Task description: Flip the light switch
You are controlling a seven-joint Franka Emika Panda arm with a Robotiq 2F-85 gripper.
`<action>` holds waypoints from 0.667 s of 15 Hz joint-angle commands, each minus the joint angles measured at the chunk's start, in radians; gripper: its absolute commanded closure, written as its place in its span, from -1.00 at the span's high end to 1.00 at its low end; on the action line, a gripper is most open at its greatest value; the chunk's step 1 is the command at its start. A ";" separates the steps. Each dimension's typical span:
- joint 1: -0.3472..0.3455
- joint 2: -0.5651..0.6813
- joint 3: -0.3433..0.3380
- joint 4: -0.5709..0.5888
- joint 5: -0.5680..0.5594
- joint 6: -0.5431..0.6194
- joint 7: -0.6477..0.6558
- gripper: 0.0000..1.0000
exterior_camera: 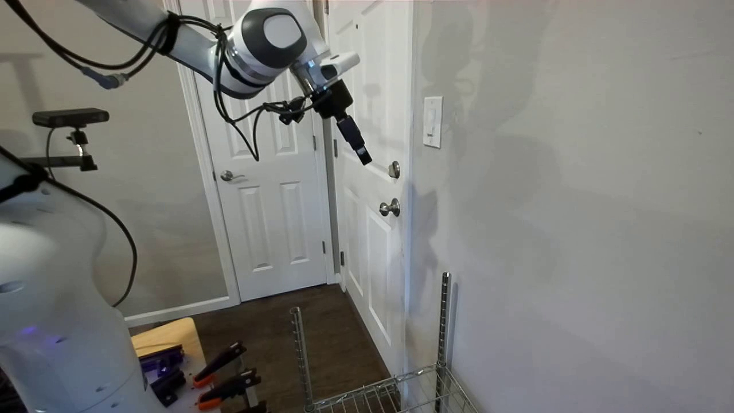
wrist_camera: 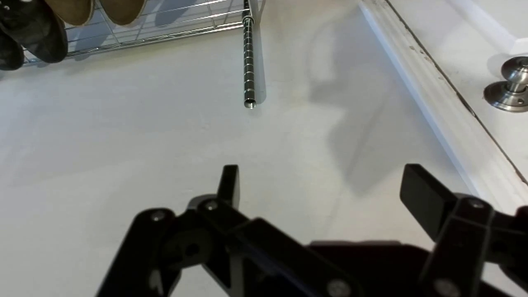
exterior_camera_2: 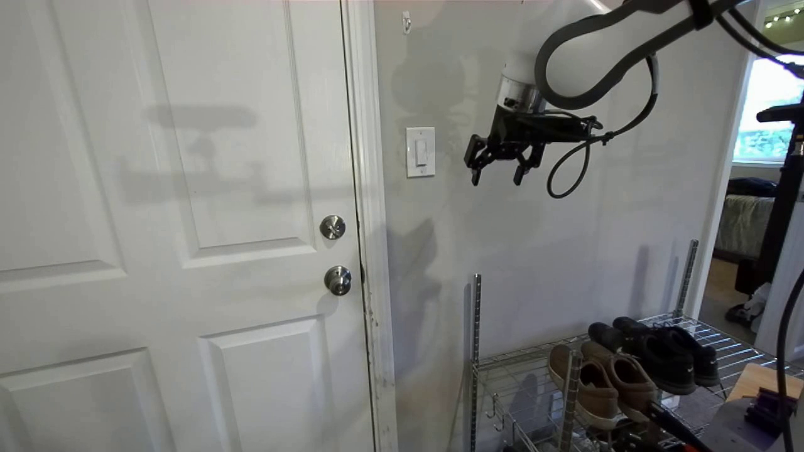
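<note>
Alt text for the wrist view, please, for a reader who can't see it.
Black tool, open and holding nothing, in the lower half before a pale wall. At the top, a wire rack with shoes and a metal post; at the right, white door trim and a metal door knob.

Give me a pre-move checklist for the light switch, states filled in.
1. Light switch in plain sight: ok, unobstructed in both exterior views.
2. Fingers free of any object: ok, the wrist view shows nothing held between them.
3. Fingers closed, if the plan is to push: not ok, they stand wide apart.
4. Fingers at the switch: not ok, both exterior views show a gap between them and the plate.
5. Switch framed in the wrist view: not ok, that view shows wall, a metal post and the door knob.
6. Switch's present position, on or off: cannot tell from these pictures.
</note>
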 commanded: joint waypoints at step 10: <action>-0.059 0.184 0.044 0.149 -0.301 0.130 0.271 1.00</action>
